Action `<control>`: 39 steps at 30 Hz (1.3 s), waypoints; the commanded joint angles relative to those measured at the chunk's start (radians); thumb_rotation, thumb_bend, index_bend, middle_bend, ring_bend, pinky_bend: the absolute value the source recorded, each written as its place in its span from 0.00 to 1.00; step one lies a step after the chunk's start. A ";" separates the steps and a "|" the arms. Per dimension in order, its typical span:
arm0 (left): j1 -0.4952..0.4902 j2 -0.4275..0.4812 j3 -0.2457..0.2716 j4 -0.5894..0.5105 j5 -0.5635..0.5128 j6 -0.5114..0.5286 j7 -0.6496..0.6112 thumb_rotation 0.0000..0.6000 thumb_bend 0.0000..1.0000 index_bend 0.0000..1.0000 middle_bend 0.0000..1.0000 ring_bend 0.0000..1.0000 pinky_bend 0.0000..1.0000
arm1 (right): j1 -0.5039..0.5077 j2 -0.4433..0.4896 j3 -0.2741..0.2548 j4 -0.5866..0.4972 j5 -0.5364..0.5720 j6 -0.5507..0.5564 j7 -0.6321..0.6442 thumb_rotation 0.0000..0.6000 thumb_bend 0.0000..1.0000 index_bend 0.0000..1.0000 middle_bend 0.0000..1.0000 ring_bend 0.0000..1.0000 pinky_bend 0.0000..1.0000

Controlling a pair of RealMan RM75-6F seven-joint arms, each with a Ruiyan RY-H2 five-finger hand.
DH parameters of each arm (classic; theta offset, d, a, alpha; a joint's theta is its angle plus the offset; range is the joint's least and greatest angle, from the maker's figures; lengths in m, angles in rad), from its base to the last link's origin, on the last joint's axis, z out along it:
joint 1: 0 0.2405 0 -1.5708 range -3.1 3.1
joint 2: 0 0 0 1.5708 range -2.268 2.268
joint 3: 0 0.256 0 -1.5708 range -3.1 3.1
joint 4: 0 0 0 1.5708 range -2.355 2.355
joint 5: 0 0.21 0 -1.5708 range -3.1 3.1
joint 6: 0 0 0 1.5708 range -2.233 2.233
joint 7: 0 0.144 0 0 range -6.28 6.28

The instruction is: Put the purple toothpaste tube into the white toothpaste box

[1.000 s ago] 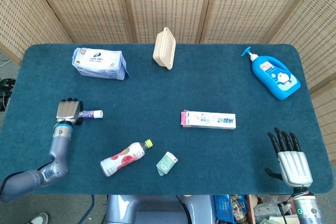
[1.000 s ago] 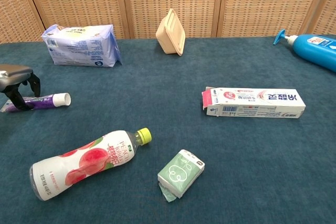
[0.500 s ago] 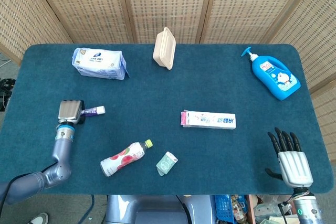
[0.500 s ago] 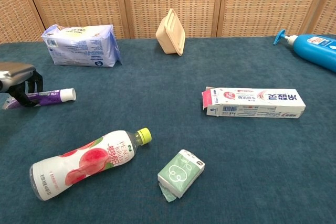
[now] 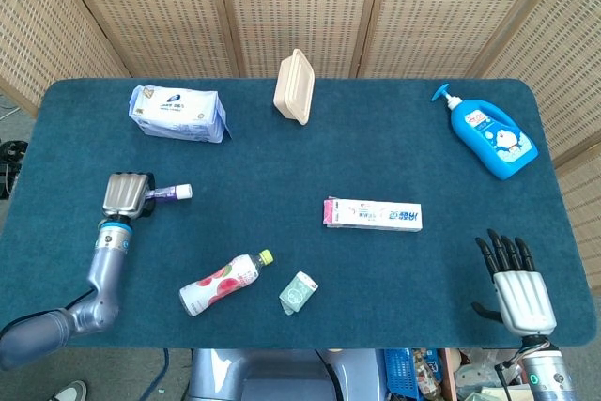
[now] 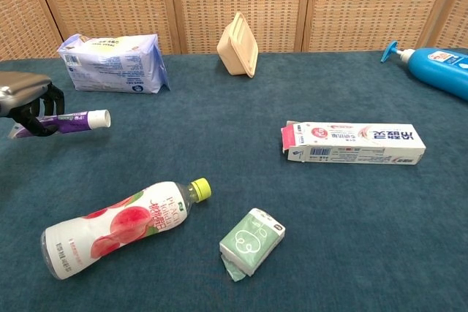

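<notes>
My left hand (image 5: pixel 125 196) (image 6: pixel 28 100) grips the purple toothpaste tube (image 5: pixel 169 192) (image 6: pixel 77 120) at the table's left side. The tube is lifted clear of the cloth, and its white cap points right. The white toothpaste box (image 5: pixel 374 214) (image 6: pixel 355 144) lies flat right of centre, with its open flap end facing left toward the tube. My right hand (image 5: pixel 514 284) hangs at the front right edge of the table, fingers spread and holding nothing; it appears only in the head view.
A pink drink bottle (image 6: pixel 121 227) and a small green carton (image 6: pixel 251 242) lie at the front between tube and box. A tissue pack (image 5: pixel 177 113), a tan tray (image 5: pixel 293 87) and a blue pump bottle (image 5: pixel 490 135) sit along the back of the blue table (image 5: pixel 282 166).
My left hand has raised the purple tube off the table and carried it a little to the right and away from me. The right hand has barely moved.
</notes>
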State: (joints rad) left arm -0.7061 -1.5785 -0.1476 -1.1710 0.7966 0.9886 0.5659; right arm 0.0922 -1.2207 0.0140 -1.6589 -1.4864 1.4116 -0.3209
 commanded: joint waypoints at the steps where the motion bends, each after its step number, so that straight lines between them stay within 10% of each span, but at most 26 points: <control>1: 0.007 0.052 0.013 -0.049 0.056 -0.006 -0.028 1.00 0.54 0.76 0.59 0.44 0.40 | 0.006 -0.004 0.001 -0.002 0.003 -0.011 0.003 1.00 0.00 0.06 0.00 0.00 0.00; 19: 0.030 0.228 0.011 -0.282 0.183 0.062 -0.034 1.00 0.54 0.76 0.59 0.44 0.40 | 0.182 -0.023 0.128 -0.252 0.229 -0.211 -0.209 1.00 0.00 0.06 0.00 0.00 0.00; 39: 0.032 0.258 0.012 -0.314 0.226 0.070 -0.046 1.00 0.54 0.76 0.59 0.44 0.40 | 0.445 -0.282 0.236 -0.115 0.648 -0.294 -0.489 1.00 0.00 0.08 0.00 0.00 0.00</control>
State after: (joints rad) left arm -0.6745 -1.3211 -0.1363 -1.4845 1.0225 1.0585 0.5203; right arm 0.5161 -1.4771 0.2393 -1.7937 -0.8660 1.1152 -0.7872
